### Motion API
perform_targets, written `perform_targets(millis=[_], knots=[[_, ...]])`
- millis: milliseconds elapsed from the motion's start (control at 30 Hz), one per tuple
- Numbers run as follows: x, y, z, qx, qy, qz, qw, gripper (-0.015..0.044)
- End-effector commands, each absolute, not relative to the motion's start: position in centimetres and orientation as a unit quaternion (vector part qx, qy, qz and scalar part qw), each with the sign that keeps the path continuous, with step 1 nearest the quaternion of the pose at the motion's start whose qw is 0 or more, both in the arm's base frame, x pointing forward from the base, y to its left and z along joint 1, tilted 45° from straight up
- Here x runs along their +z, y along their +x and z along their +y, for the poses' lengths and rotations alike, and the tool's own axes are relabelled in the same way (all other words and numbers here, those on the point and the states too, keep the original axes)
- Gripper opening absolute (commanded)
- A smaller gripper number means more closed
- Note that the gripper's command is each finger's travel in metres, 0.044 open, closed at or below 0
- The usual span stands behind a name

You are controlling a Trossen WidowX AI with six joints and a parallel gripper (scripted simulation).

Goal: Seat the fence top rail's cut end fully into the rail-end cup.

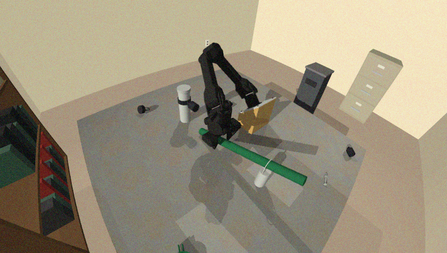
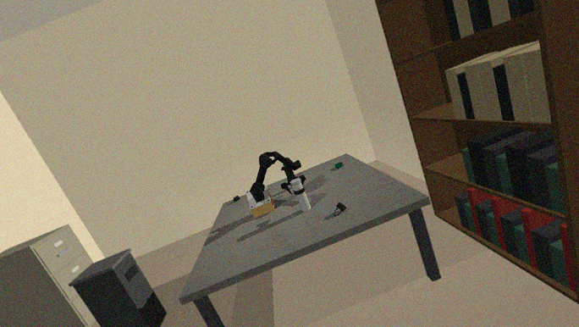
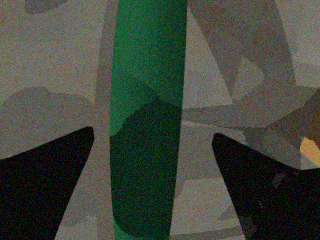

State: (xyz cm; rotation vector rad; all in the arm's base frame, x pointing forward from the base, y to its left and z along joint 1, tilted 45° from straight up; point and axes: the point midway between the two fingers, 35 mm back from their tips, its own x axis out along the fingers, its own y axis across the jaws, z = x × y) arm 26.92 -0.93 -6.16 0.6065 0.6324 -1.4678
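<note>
While the rail [image 1: 251, 154] [image 3: 147, 75] lies outside, cup [image 1: 193, 106] empty

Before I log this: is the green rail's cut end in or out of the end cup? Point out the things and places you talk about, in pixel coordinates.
Out: in the top view the green rail's end [image 1: 202, 130] stops short of the black cup [image 1: 194, 106], a gap between them.

matte black, chunky-jointed arm [image 1: 206, 71] [image 2: 260, 170], pale line on housing, dark tapering fingertips

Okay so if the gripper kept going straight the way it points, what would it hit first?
Probably the green rail, which runs between the open gripper's fingers; how deep it lies is unclear.
</note>
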Motion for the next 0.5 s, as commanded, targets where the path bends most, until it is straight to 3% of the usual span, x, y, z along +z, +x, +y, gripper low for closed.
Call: perform_targets(millis=[0,200,467], knots=[[-6.25,26.91,-1.04,-0.647,0.265,0.279,0.658,0.0361],[-6.25,26.91,-1.04,-0.647,0.265,0.279,0.658,0.0204],[-6.25,26.91,-1.04,-0.647,0.265,0.279,0.658,0.015]])
